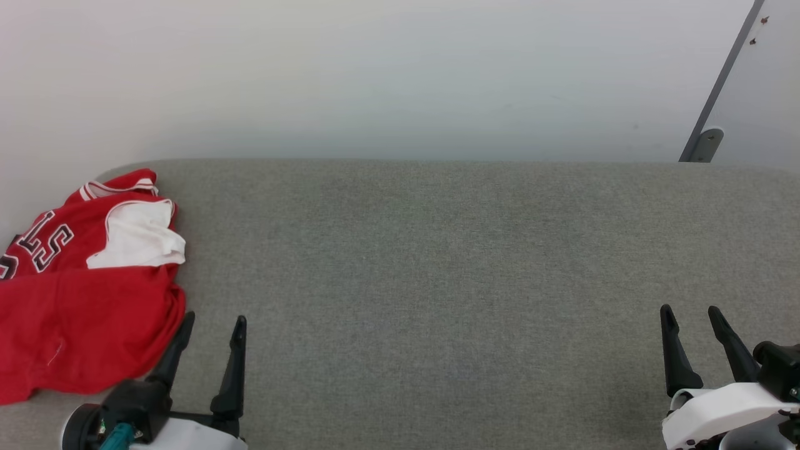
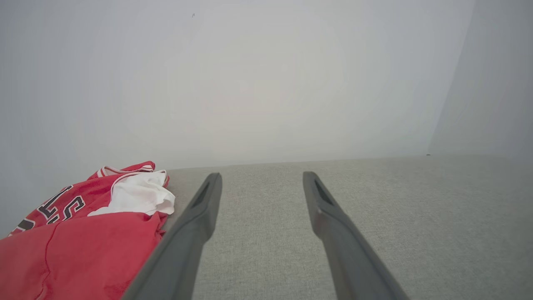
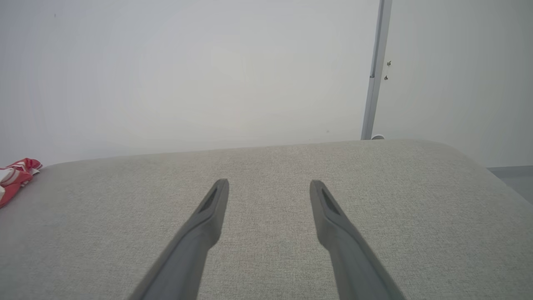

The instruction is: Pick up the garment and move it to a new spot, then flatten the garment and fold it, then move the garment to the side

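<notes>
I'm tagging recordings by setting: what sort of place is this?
Probably an indoor test room: a grey fabric-covered surface against a bare white wall, with a crumpled red jersey shirt on it.

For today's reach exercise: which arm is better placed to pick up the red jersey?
Left, likely. The left gripper sits open right beside the garment; the right gripper is far across the grey surface.

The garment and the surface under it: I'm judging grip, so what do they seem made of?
The garment looks like soft, matte knit cloth: it lies in limp, rumpled folds. The surface looks like grey woven upholstery fabric, matte, with visible weave; its rounded edge hints at padding.
</notes>
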You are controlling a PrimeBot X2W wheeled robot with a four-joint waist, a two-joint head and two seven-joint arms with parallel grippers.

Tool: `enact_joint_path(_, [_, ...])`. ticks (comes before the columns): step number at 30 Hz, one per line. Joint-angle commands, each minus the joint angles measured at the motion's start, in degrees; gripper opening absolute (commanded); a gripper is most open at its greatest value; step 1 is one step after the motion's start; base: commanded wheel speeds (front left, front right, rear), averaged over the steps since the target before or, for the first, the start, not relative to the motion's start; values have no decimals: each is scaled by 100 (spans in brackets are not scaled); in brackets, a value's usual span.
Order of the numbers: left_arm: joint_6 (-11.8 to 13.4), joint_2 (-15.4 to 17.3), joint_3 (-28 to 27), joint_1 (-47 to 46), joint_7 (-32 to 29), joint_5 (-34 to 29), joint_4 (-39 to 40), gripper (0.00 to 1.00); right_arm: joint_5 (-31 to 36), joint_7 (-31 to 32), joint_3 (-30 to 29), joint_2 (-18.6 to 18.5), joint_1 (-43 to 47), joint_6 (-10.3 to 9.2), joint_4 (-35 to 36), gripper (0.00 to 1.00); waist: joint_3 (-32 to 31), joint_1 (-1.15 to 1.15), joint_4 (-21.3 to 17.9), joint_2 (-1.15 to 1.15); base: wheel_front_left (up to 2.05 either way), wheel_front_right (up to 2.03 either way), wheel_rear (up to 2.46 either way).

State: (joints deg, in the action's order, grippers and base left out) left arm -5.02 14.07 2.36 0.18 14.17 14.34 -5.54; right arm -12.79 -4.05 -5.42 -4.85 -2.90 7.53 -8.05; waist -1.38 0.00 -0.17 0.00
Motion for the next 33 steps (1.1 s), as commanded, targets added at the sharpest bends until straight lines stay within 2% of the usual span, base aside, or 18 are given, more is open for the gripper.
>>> enact_joint_path(1, [-25, 28, 6, 39, 56, -138, 28, 100, 144, -43, -14, 8, 30, -7, 40, 100, -5, 0, 0, 0, 0, 0, 0])
enact_joint_path(7, [-46, 47, 20, 57, 112, -346, 19, 100, 380, -77, -15, 10, 57, -8, 66, 100, -19, 0, 0, 0, 0, 0, 0])
enact_joint_path(21, [-63, -41, -46, 38, 98, -158, -98, 100, 346, -89, 16, 8, 103, -8, 82, 100, -44, 0, 37, 0, 0, 0, 0])
enact_joint_path(30, [112, -61, -258, -12, -14, 95, -293, 100, 214, -25, 224, -71, 123, -8, 54, 100, -192, 0, 482, 0, 0, 0, 0])
enact_joint_path(33, [224, -45, -406, -1, -119, 205, -314, 100, 153, -2, 371, -109, 131, -8, 19, 100, -309, 0, 860, 0, 0, 0, 0])
